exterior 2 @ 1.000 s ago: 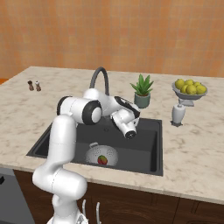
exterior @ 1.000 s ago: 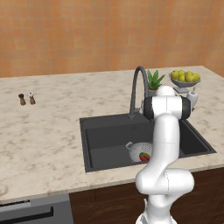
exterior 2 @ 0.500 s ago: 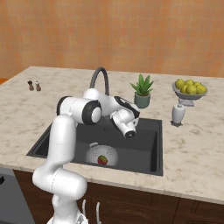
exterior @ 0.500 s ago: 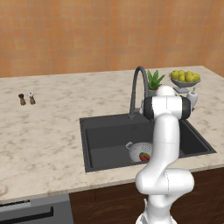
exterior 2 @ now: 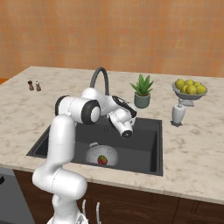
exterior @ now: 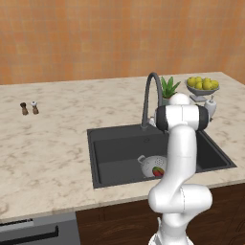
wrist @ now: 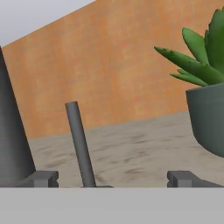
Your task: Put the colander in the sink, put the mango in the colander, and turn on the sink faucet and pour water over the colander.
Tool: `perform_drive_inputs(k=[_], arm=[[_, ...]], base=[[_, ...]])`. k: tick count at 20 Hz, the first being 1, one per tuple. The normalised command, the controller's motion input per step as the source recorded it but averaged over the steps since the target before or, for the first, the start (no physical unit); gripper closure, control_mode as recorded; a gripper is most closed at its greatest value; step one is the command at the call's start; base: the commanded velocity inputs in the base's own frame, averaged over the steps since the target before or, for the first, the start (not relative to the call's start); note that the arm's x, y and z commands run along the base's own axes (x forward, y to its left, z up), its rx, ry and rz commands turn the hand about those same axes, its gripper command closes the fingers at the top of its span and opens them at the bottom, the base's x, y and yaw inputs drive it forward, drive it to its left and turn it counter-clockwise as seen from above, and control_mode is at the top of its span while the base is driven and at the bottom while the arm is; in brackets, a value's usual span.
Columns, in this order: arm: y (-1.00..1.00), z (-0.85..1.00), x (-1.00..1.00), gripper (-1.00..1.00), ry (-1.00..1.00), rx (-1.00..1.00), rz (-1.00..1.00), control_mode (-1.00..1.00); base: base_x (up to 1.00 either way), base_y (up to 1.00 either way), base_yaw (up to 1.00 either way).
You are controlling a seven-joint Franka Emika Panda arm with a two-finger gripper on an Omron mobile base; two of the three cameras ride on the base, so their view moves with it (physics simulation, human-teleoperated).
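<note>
The gripper (wrist: 111, 178) stands wide apart with nothing between its fingers (wrist: 43, 178) but the slim side lever (wrist: 80, 143) of the sink faucet (exterior 2: 99, 80), which no fingertip touches. In the hand view that lever rises as a thin dark rod, tilted slightly, nearer the left finger than the right. The faucet's thick base (wrist: 12, 140) sits just outside the left finger. Beyond the right finger is a potted plant (wrist: 209, 83) in a dark grey pot.

In the base views the faucet's long axis runs upright from the back rim of the sink (exterior: 115, 158), and its arched spout curves forward over the basin. The colander (exterior 2: 101, 155) sits upright on the sink floor, toward the front, below and in front of the fingers, with the mango (exterior 2: 102, 160) inside it, red with a green patch.

The counter (exterior: 52, 143) is pale speckled stone along an orange wall. A bowl of yellow fruits (exterior 2: 189, 86) and a small white bottle (exterior 2: 177, 113) stand to the right of the plant, and two little shakers (exterior: 29, 108) stand far to the left.
</note>
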Motion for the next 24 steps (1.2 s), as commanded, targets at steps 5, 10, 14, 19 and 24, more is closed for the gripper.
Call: perform_drive_inputs(k=[5, 10, 14, 19, 24], arm=[[0.01, 0.13, 0.24, -1.0, 0.0, 0.0, 0.0, -1.0], [-0.09, 0.04, 0.07, -1.0, 0.0, 0.0, 0.0, -1.0], [-0.42, 0.0, 0.0, -1.0, 0.0, 0.0, 0.0, -1.0], [-0.52, 0.0, 0.0, -1.0, 0.0, 0.0, 0.0, -1.0], [-0.89, 0.0, 0.0, -1.0, 0.0, 0.01, 0.0, -1.0]], base=[[0.0, 0.0, 0.0], [0.0, 0.0, 0.0], [0.0, 0.0, 0.0], [0.0, 0.0, 0.0], [0.0, 0.0, 0.0]])
